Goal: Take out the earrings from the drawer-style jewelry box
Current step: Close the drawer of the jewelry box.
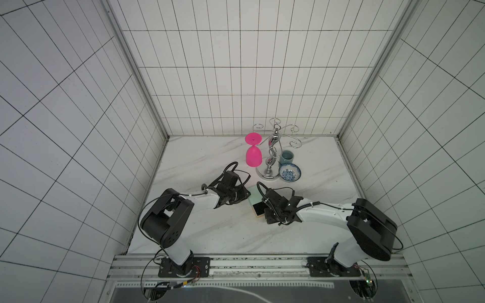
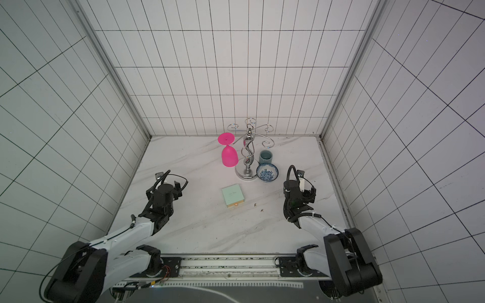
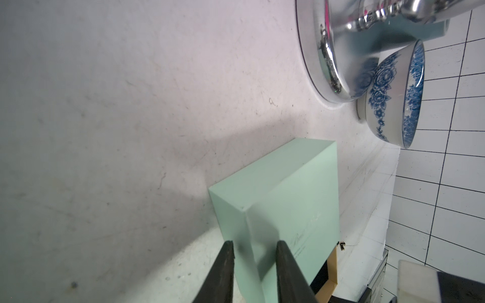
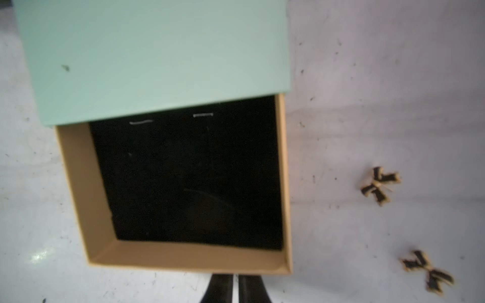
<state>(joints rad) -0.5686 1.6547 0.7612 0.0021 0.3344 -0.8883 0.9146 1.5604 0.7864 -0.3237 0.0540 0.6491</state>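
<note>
Mint card jewelry box (image 4: 157, 57), tan drawer (image 4: 183, 258) out, matte black lining (image 4: 189, 178), pull tab hidden, blurred bow-shaped earrings (image 4: 380, 185) on marble table (image 4: 367, 78) beside it, left gripper (image 3: 255, 244) clamping box corner, right gripper (image 4: 234, 278) fingers together.

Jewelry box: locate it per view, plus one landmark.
In a top view: jewelry box below centre, partly covered.
In a top view: jewelry box below centre, unobstructed.
Left wrist: jewelry box close up.
Right wrist: jewelry box close up, drawer open.
Landmark: blue-and-white bowl, except right wrist.
</note>
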